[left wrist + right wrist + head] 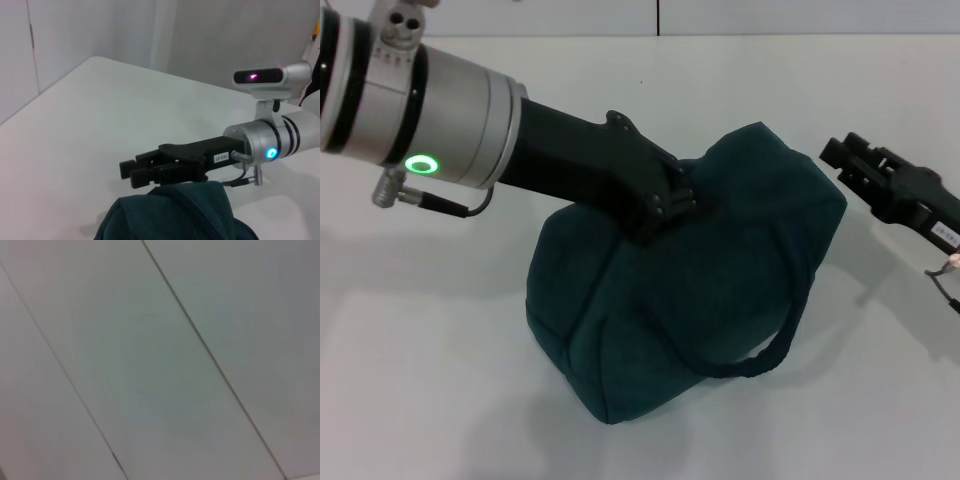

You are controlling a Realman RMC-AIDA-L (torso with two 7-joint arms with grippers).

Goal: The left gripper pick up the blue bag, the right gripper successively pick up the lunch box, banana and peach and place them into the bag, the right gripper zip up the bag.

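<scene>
Table [420, 400] fills the near part of the head view, white and bare, with lots of room on the near left and near right. Just past that sits the blue bag [690, 290], a big soft lump in the middle. Its long side runs from near left to far right. One loop handle [765, 358] hangs down on its near right side.

The left gripper [672, 205] comes in from the far left and presses down on the top of the bag. Its tips are sunk into the cloth, so I cannot tell if they are apart or together.

The right gripper [838, 160] hangs in the air just beside the far right end of the bag, not touching it. From the left wrist view its fingers [131, 172] look close together with nothing between them.

No lunch box, banana or peach shows anywhere, so they may be inside the bag. I think the zip is the job left. I cannot see the zip pull. The right gripper is the nearer one to the bag's far right end, and it has open room there to reach in toward the top seam.
</scene>
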